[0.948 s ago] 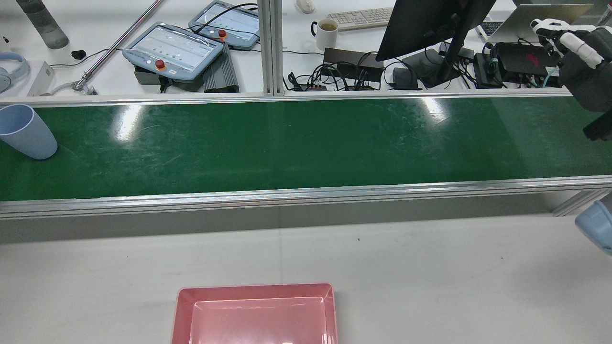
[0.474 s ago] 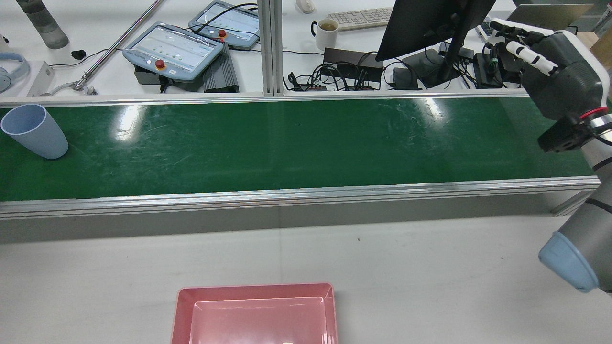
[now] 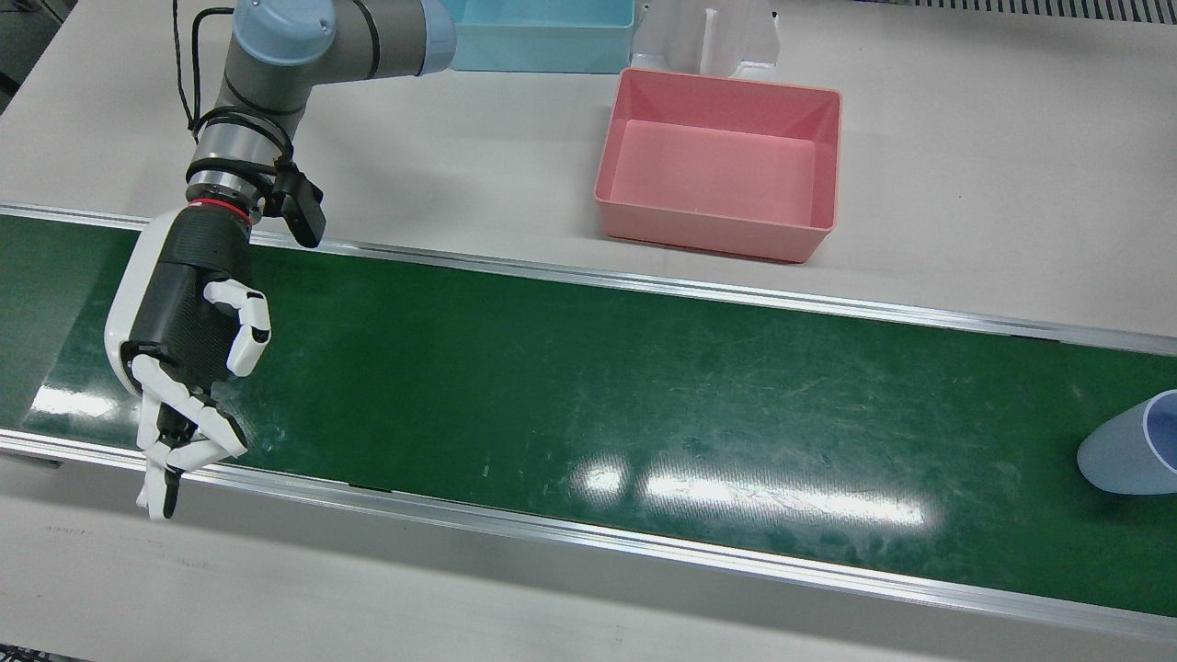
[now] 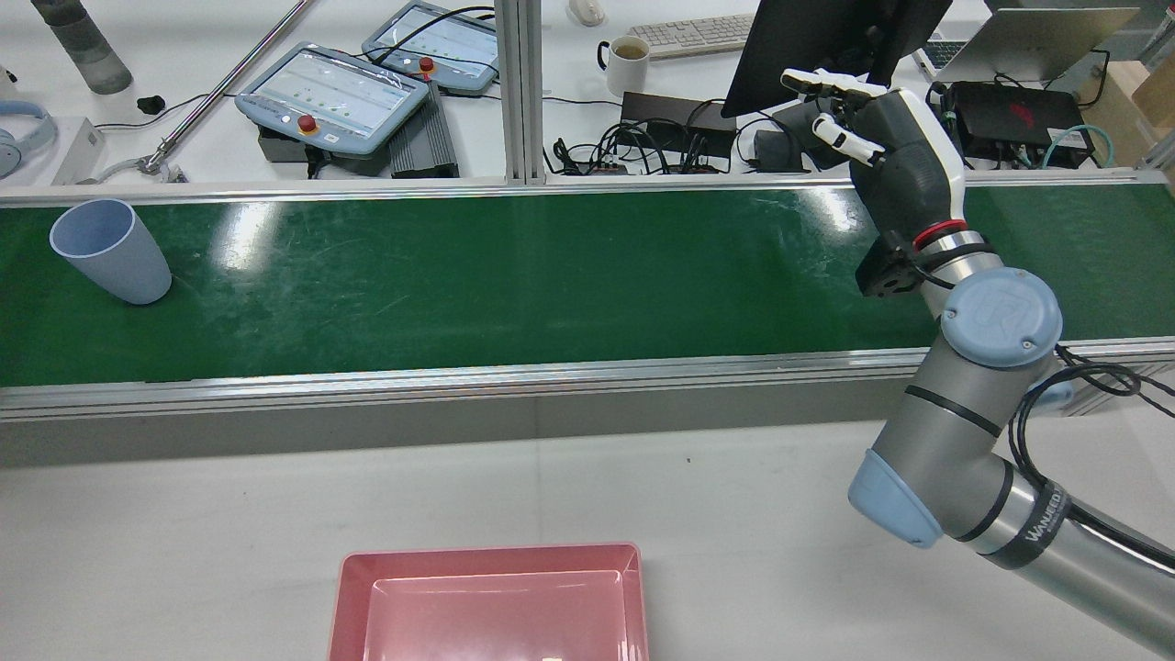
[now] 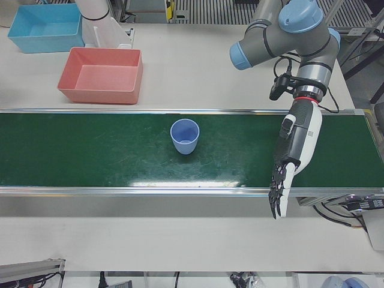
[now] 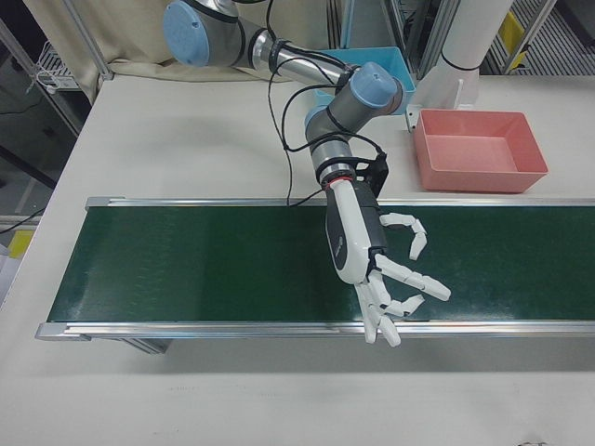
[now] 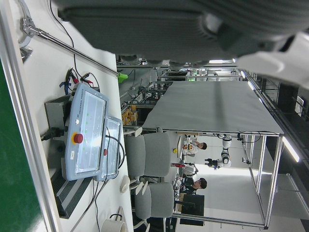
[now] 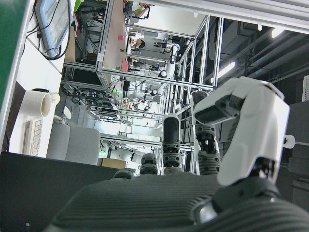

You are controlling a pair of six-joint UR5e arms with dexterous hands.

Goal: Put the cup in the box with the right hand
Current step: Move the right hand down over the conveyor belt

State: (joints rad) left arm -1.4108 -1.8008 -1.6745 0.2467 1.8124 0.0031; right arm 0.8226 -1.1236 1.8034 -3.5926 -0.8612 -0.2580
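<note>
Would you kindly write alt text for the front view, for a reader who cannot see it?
The right robot hand hovers open over one end of a green conveyor belt; a pale blue cup stands at the other end. An empty pink box sits beyond the belt.

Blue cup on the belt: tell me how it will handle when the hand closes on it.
The blue cup looks like thin plastic and seems empty, so probably light. It stands on its narrower base with the mouth wider, so a sideways nudge may tip it, and once down it would likely roll. Its smooth tapered wall could slip upward in the right hand.
</note>
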